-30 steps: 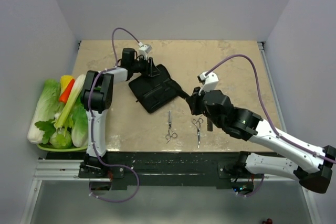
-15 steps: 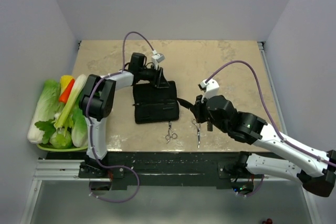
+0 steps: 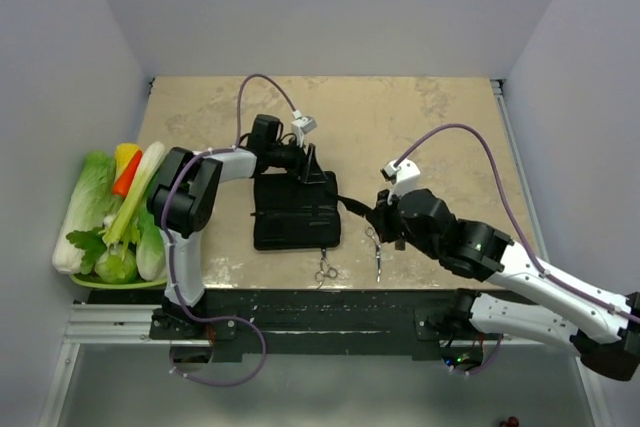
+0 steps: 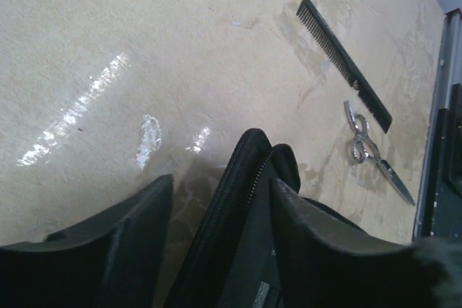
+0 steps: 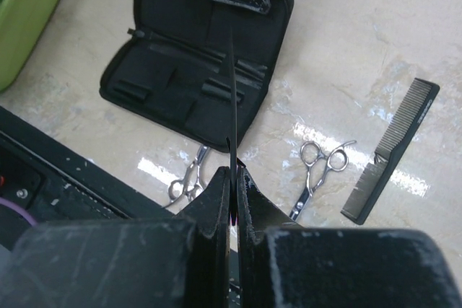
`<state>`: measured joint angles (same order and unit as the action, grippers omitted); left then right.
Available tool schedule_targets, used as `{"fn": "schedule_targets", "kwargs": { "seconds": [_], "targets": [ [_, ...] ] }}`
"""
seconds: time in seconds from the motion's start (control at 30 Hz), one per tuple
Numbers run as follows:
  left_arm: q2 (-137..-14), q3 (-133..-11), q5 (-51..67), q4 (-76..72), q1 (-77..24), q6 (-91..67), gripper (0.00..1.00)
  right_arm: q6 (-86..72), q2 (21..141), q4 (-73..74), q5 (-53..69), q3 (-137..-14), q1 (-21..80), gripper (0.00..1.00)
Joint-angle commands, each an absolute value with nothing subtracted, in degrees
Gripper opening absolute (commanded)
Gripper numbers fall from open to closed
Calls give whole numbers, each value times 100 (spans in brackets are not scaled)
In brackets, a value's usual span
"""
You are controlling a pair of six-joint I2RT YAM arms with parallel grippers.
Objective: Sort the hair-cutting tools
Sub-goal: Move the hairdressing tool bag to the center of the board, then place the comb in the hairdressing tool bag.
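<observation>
Case (image 5: pixel 166 77) lies open flat on table (image 5: pixel 346 27). Left hand (image 4: pixel 222 185) sits at case's far rim, fingers part spread astride it, gap showing on one side, gripping nothing. Right hand (image 5: pixel 232 174) is just off case's right side, pinched shut on comb (image 5: pixel 232 91), which points in over that edge. One scissors (image 5: pixel 189 178) lies at case's near edge; second scissors (image 5: pixel 317 167) and second comb (image 5: pixel 393 146) lie right of case, side by side.

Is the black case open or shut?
Open. The black case lies spread flat, its inner pockets and slots showing.
</observation>
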<state>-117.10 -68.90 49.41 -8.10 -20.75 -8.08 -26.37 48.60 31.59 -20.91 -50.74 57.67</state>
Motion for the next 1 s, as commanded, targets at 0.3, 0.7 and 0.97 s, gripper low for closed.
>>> {"fn": "schedule_targets", "kwargs": {
  "seconds": [0.3,0.7,0.97],
  "targets": [
    [-10242,-7559,795,313,-1802,-1985,84,-2646,5141,2444,-1846,-4816,5730,0],
    [-8017,-5451,-1038,1512,-1942,-3102,81,-2452,6037,1890,-1767,-5115,5511,0],
    [-7682,-4712,-186,889,-1978,-3471,80,-2355,6196,1819,-1424,-5387,5133,0]
  ]
}}
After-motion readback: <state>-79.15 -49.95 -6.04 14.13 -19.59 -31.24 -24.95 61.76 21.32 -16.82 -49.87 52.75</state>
